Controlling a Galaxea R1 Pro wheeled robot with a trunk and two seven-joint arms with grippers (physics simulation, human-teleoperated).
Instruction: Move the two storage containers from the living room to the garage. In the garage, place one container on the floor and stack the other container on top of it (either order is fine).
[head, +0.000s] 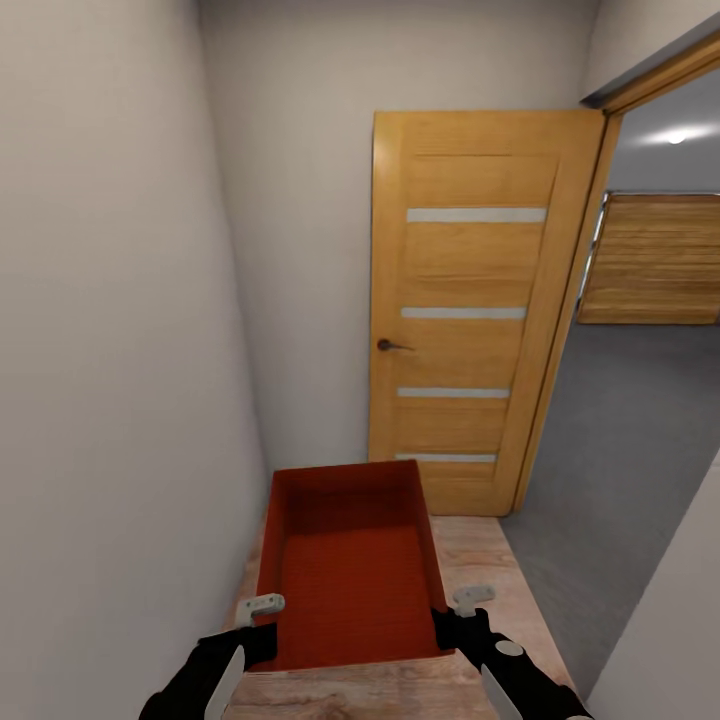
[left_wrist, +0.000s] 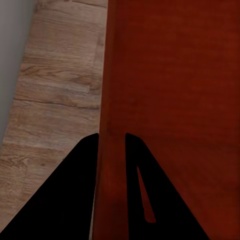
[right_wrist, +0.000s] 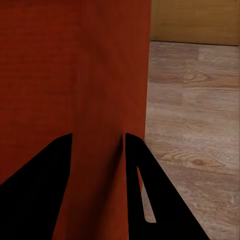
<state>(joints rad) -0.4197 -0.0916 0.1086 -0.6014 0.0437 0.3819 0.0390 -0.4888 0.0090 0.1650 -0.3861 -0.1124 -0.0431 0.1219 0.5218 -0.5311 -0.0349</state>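
One orange-red storage container hangs low in front of me above light wood planks, open side up and empty. My left gripper is shut on its left wall, and in the left wrist view the two black fingers straddle that wall. At the opposite side my right gripper is shut on the right wall, which runs between the fingers in the right wrist view. Through a doorway at the right I see the garage with its dark grey floor. The living room is out of view.
I stand in a narrow passage with a white wall close on the left. A wooden door with frosted strips stands open against the far wall ahead. Its frame edges the opening. A slatted wooden garage door shows far inside.
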